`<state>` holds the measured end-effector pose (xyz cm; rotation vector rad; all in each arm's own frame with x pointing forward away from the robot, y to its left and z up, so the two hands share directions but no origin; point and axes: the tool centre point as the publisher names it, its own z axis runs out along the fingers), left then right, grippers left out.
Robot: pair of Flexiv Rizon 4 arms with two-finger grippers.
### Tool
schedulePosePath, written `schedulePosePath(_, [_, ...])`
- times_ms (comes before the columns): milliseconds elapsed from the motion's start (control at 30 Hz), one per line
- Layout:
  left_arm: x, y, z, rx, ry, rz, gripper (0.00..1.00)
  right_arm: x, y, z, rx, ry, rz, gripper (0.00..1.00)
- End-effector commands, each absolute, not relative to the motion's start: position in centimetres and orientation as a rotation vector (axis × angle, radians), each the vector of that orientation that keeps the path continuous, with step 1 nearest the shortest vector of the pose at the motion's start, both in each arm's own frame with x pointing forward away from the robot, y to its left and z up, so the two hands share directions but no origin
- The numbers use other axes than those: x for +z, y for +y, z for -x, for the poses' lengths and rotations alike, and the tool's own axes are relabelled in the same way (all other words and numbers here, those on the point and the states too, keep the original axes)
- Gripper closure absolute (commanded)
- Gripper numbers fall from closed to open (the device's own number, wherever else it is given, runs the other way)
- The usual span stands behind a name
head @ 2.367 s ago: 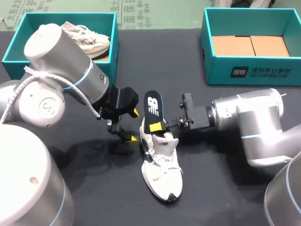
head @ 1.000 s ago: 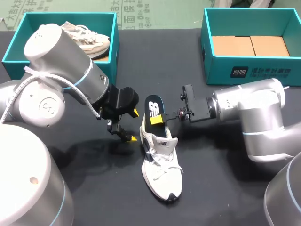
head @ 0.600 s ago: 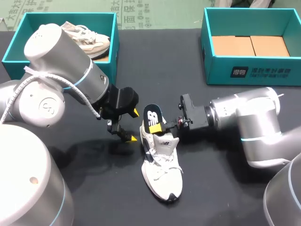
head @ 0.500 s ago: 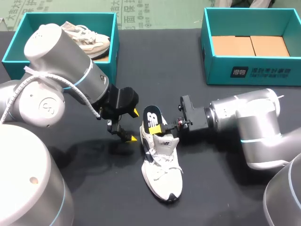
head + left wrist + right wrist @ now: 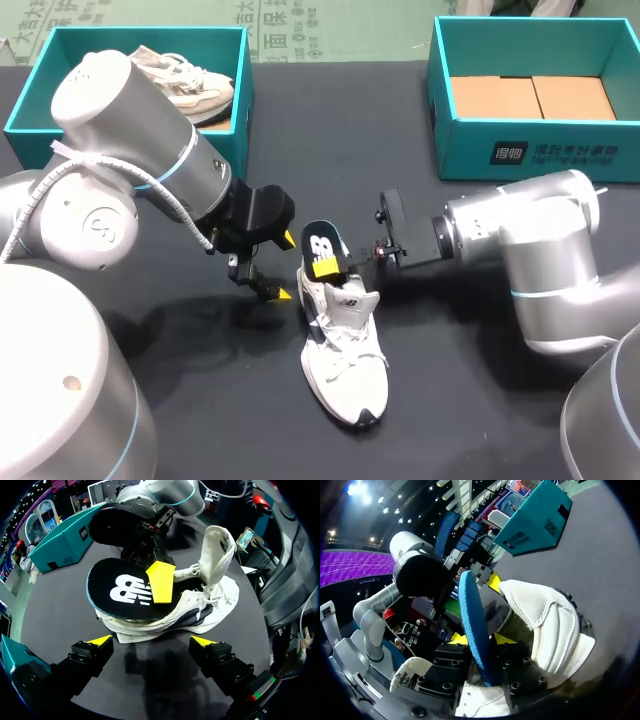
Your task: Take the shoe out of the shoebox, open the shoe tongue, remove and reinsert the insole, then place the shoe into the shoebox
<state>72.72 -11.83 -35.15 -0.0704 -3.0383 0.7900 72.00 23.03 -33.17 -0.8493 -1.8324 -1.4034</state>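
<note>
At centre frame, black foam insole with white logo (image 5: 322,248) clamped between yellow tips of right gripper (image 5: 330,264), angled down into white lace-up sneaker (image 5: 345,360), tongue raised, presumably for reinsertion; left gripper (image 5: 285,267) just left of heel, fingers apart, empty, likely ready to brace it.

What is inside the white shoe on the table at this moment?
One end of the insole sits in the opening of the shoe; the other end sticks out, gripped by the right tool. How deep it reaches is hidden by the upper.
</note>
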Motion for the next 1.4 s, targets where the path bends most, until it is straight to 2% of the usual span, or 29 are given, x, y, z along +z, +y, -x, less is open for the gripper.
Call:
schedulePosePath(33, [-35.1,-11.8,-72.6,0.787,-3.041,0.07,0.0,-32.0,23.0,-72.6,-1.381,-1.863,0.844,0.71])
schedulePosePath(167, [-35.1,-11.8,-72.6,0.787,-3.041,0.07,0.0,-31.5,22.9,-73.0,-1.377,-1.884,0.841,0.72])
schedulePosePath(233, [-35.1,-11.8,-72.6,0.787,-3.041,0.07,0.0,-31.4,22.8,-73.1,-1.378,-1.888,0.842,0.82])
schedulePosePath(300, [-35.1,-11.8,-72.6,0.787,-3.041,0.07,0.0,-31.5,22.5,-73.4,-1.377,-1.887,0.846,1.0])
schedulePosePath(833, [-35.1,-11.8,-72.6,0.787,-3.041,0.07,0.0,-35.2,22.2,-71.9,-1.308,-1.785,0.911,1.0])
schedulePosePath(1200, [-35.1,-11.8,-72.6,0.787,-3.041,0.07,0.0,-34.4,22.3,-70.9,-1.287,-1.821,0.953,1.0])
schedulePosePath(1233, [-35.1,-11.8,-72.6,0.787,-3.041,0.07,0.0,-34.3,22.3,-71.0,-1.289,-1.826,0.949,0.96])
schedulePosePath(1333, [-35.1,-11.8,-72.6,0.787,-3.041,0.07,0.0,-33.5,22.6,-71.6,-1.296,-1.852,0.928,0.67])
schedulePosePath(1400, [-35.1,-11.8,-72.6,0.787,-3.041,0.07,0.0,-33.1,22.7,-72.0,-1.299,-1.868,0.914,0.57])
